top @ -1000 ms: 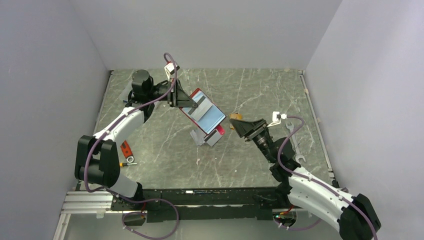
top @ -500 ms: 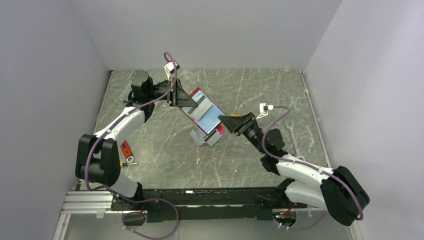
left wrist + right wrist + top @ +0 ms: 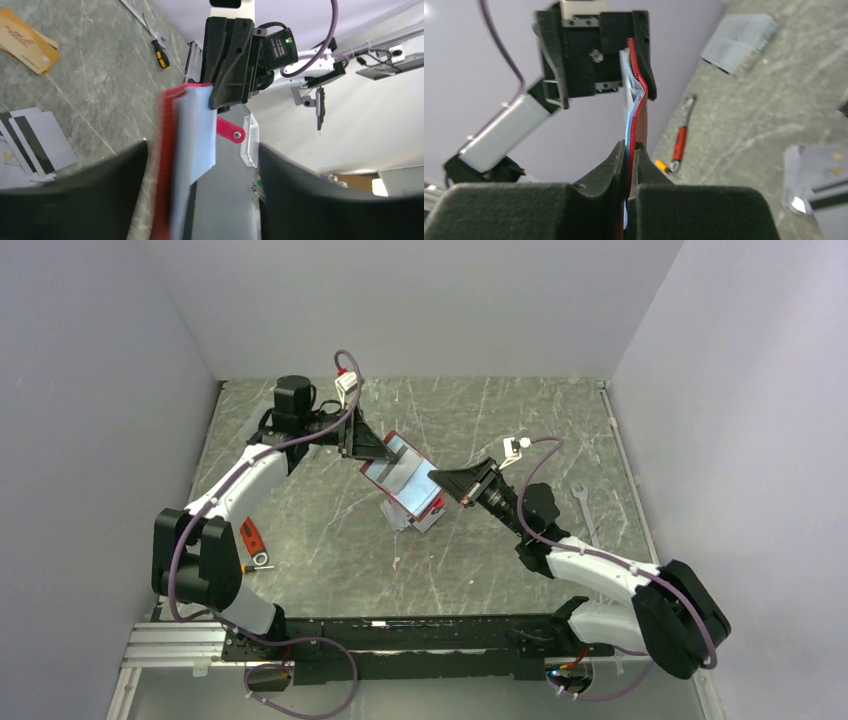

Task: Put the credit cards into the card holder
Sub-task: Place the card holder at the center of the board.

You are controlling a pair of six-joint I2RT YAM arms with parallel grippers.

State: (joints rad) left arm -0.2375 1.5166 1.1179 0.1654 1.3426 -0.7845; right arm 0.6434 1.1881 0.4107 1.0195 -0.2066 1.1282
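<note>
The dark-red card holder (image 3: 405, 472) with pale blue sleeves hangs open above the table between the two arms. My right gripper (image 3: 442, 481) is shut on its near-right edge; in the right wrist view the red leather and blue sleeve (image 3: 640, 115) are pinched between the jaws (image 3: 630, 150). My left gripper (image 3: 372, 450) stands open around the holder's far end. In the left wrist view the blurred holder (image 3: 187, 130) lies close to the left finger, with a gap to the right one. Grey-white striped credit cards (image 3: 412, 517) (image 3: 35, 145) (image 3: 819, 165) lie on the table below.
A red-handled tool (image 3: 250, 537) lies near the left arm's base and a wrench (image 3: 585, 505) at the right. Gold cards (image 3: 25, 40) and a yellow-black screwdriver (image 3: 160, 50) rest on the marble-patterned table (image 3: 480, 560). Grey walls enclose three sides.
My right gripper swung left to the card holder and shut on its edge. My left gripper opened from its grip on the holder, which now sits a little lower and nearer the right arm.
</note>
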